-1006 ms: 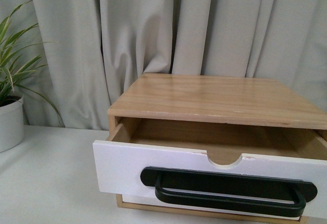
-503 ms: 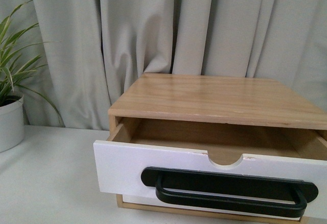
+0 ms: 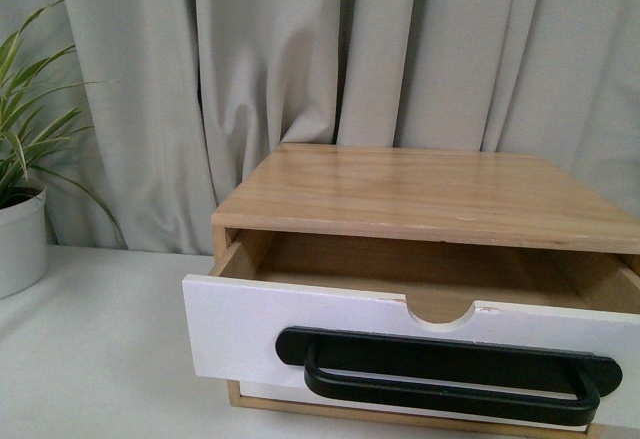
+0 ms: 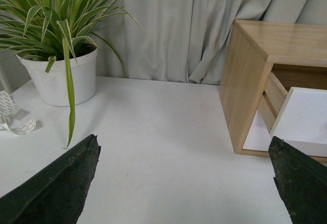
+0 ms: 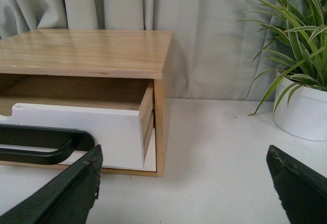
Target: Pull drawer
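Note:
The drawer point(image 3: 240, 329) stands pulled partway out of its light wood cabinet point(image 3: 420, 189), its white front carrying a long black bar handle point(image 3: 450, 374) under a half-round notch point(image 3: 440, 312); the wood inside shows. In the front view neither arm appears. My left gripper point(image 4: 184, 183) is open over bare table to the cabinet's left, the drawer point(image 4: 306, 122) beside one finger. My right gripper point(image 5: 184, 183) is open off the cabinet's right corner, the drawer point(image 5: 102, 132) and handle point(image 5: 46, 145) by one finger. Nothing sits between either pair of fingers.
Grey curtains hang behind the white table point(image 3: 100, 359). A potted plant point(image 3: 20, 229) stands at the far left, shown also as the plant point(image 4: 61, 66) in the left wrist view with tape strips point(image 4: 15, 122) beside it. Another potted plant point(image 5: 301, 106) stands right of the cabinet.

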Motion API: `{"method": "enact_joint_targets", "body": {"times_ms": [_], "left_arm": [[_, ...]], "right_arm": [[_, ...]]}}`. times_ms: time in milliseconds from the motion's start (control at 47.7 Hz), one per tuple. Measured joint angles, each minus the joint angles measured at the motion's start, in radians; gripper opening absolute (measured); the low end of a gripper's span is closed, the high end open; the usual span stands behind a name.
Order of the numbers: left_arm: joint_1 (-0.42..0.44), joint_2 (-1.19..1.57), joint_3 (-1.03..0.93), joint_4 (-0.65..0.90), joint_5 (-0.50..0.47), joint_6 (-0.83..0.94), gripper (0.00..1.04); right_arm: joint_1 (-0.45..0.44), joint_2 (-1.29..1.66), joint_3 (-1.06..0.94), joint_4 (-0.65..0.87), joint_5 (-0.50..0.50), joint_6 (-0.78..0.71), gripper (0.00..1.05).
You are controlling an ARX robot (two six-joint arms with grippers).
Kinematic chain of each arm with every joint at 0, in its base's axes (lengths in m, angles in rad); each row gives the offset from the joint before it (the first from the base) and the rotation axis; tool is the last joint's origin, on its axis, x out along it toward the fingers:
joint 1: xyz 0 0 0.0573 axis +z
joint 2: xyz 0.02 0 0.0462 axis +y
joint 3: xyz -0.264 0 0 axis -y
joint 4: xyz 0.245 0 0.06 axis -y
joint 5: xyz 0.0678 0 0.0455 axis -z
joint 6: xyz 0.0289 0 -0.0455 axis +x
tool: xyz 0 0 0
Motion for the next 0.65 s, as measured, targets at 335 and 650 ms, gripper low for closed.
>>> {"method": "enact_joint_targets", "body": {"times_ms": [335,650], "left_arm": [[0.000,0.000,0.000,0.000,0.000,0.000,0.98],[0.000,0.000,0.000,0.000,0.000,0.000,0.98]], "right_arm": [[0.000,0.000,0.000,0.000,0.000,0.001,0.96],[0.000,0.000,0.000,0.000,0.000,0.001,0.96]]}}
